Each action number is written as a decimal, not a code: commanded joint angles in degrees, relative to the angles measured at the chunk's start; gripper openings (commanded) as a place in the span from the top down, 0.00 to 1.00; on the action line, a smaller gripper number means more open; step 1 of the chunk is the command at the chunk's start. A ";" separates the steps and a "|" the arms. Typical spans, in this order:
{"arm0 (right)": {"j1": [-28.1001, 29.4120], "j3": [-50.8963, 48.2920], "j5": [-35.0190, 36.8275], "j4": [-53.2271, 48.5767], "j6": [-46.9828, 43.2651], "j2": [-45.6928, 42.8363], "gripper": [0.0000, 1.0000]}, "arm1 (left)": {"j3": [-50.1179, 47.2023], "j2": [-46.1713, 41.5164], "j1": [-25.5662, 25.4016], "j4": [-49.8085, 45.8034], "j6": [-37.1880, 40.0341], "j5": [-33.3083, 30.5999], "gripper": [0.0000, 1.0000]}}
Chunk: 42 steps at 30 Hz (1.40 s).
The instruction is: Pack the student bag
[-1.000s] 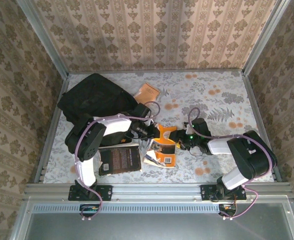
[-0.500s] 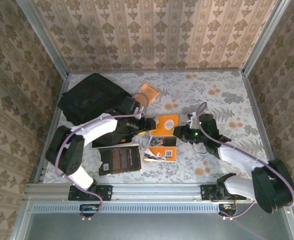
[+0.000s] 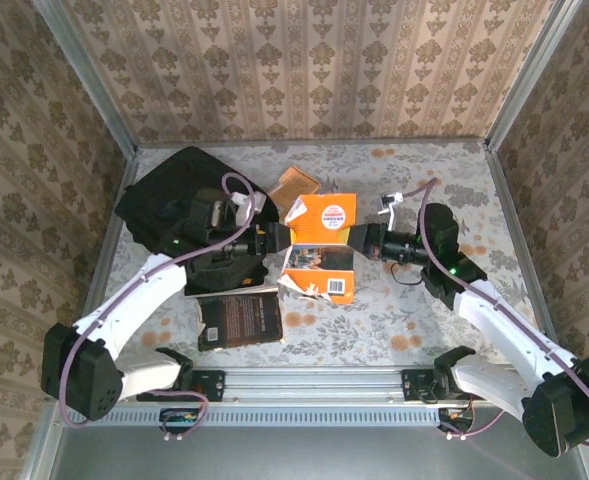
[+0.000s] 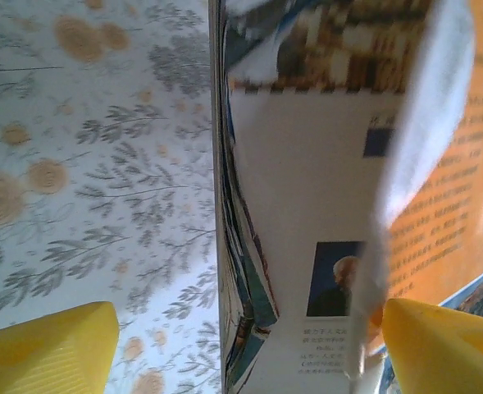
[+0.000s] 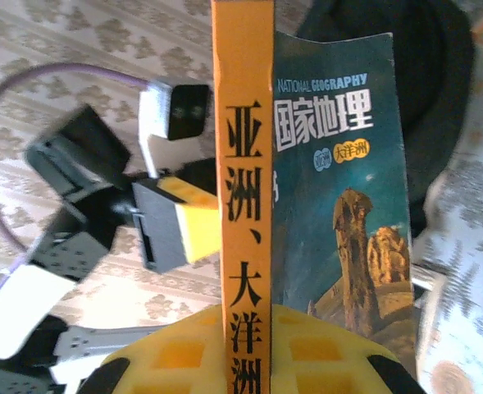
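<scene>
Right gripper (image 3: 362, 241) is clamped on the spine end of the orange book (image 3: 319, 245). In its wrist view the yellow pads (image 5: 184, 357) pinch the spine from both sides, and the book stands on edge with its covers fanning a bit.

Left gripper (image 3: 272, 240) has its jaws wide apart, one finger (image 4: 48, 349) each side of the loose pages, gripping nothing.

The student bag (image 3: 179, 195) lies at the far left of the table (image 3: 424, 200), just behind the left arm. Can't tell whether its mouth is unzipped. A dark book (image 3: 239, 318) lies flat near the front edge, and a small orange booklet (image 3: 294, 185) sits beside the bag.

My take: this looks like a handover toward the bag, so the left should close on both covers together – not one stray page – before the right lets go.
</scene>
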 commanded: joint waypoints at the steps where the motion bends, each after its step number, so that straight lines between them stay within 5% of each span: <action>1: 0.95 4.68 -4.19 9.16 8.19 -0.46 1.00 | -1.59 -1.38 0.23 10.00 -4.80 7.16 0.13; 6: 2.34 8.87 -3.51 9.82 10.99 0.59 1.00 | -3.34 -1.34 0.23 23.23 -14.19 12.38 0.11; 20: 2.46 14.78 -2.33 11.08 15.18 2.39 1.00 | -0.89 -3.15 0.58 39.44 -27.42 17.92 0.04; 32: 0.51 15.61 -4.09 -10.30 -2.09 1.96 1.00 | -1.61 -7.69 3.18 32.53 -21.97 18.72 0.34; 42: 0.32 14.96 -4.46 -12.62 -5.29 2.82 1.00 | -3.85 -5.91 1.68 36.95 -22.88 20.54 0.59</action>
